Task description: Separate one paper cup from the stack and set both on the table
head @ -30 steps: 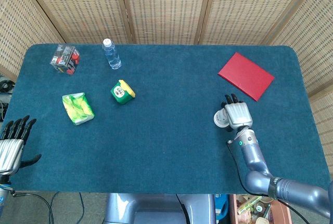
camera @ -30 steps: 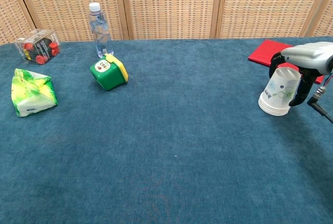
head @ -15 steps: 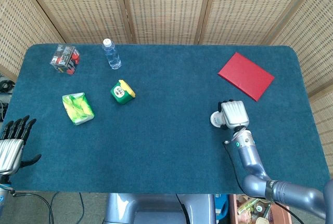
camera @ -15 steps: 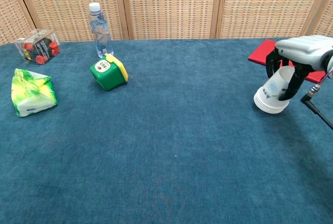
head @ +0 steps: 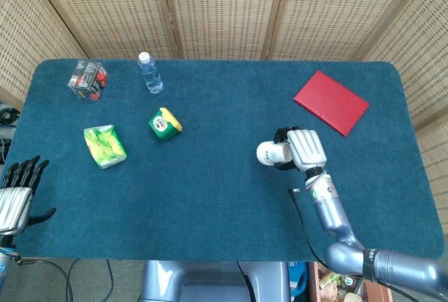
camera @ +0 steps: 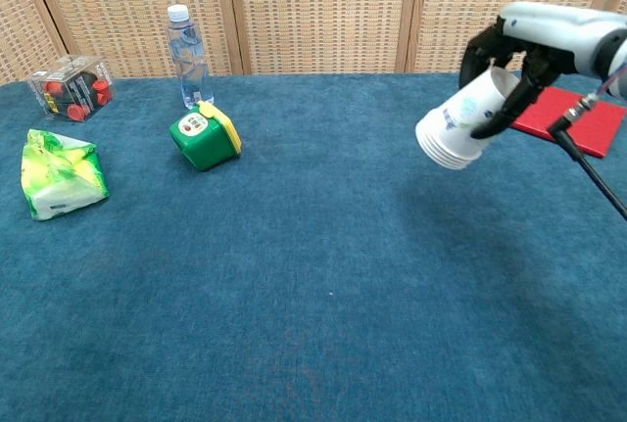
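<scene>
A stack of white paper cups (camera: 460, 126) with a faint printed pattern hangs in the air, tilted with its rims toward the left. My right hand (camera: 524, 45) grips the stack around its upper part, well above the blue table (camera: 323, 275). From the head camera the cup stack (head: 271, 153) shows left of the right hand (head: 302, 149), right of the table's middle. At the table's near left corner my left hand (head: 17, 190) is open, fingers apart, holding nothing.
A red book (head: 330, 101) lies at the back right. On the left half stand a green and yellow box (head: 164, 123), a water bottle (head: 149, 72), a yellow-green packet (head: 105, 146) and a clear box with red items (head: 87, 78).
My right hand has lifted the cup stack off the table and carried it left toward the middle, tilting it onto its side. The left hand has not moved.
</scene>
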`<state>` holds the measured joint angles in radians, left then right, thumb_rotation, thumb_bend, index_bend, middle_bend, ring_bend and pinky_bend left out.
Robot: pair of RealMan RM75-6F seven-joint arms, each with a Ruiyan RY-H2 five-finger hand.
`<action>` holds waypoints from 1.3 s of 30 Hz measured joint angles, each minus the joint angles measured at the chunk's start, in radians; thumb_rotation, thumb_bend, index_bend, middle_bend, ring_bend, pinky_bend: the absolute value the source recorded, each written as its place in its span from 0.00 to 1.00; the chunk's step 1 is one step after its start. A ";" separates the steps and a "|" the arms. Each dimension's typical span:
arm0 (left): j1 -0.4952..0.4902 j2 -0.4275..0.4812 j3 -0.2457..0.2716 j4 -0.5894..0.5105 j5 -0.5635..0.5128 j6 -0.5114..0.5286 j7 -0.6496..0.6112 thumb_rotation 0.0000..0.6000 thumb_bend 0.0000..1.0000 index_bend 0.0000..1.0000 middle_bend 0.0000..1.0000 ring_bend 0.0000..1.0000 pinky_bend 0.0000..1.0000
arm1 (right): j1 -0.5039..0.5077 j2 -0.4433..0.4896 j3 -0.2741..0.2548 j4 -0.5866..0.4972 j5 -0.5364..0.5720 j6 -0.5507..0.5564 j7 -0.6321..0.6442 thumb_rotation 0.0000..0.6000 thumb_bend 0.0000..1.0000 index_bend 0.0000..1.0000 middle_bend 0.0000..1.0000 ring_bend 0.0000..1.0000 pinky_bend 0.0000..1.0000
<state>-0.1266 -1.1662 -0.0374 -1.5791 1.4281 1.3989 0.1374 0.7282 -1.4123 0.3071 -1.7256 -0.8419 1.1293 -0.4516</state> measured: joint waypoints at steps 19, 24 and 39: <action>-0.022 -0.021 -0.002 0.046 -0.022 -0.054 -0.057 1.00 0.18 0.00 0.00 0.00 0.00 | 0.142 -0.038 0.146 -0.162 0.187 0.035 -0.047 1.00 0.17 0.70 0.58 0.43 0.68; -0.027 -0.031 -0.003 0.059 -0.026 -0.065 -0.067 1.00 0.18 0.00 0.00 0.00 0.00 | 0.181 -0.045 0.188 -0.184 0.228 0.051 -0.047 1.00 0.17 0.70 0.58 0.43 0.68; -0.050 -0.102 -0.033 0.068 0.005 -0.068 -0.414 1.00 0.18 0.00 0.00 0.00 0.00 | 0.238 -0.022 0.218 -0.194 0.314 0.060 -0.028 1.00 0.17 0.70 0.58 0.43 0.68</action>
<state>-0.1771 -1.2686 -0.0707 -1.5111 1.4330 1.3309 -0.2769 0.9665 -1.4343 0.5250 -1.9198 -0.5279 1.1891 -0.4791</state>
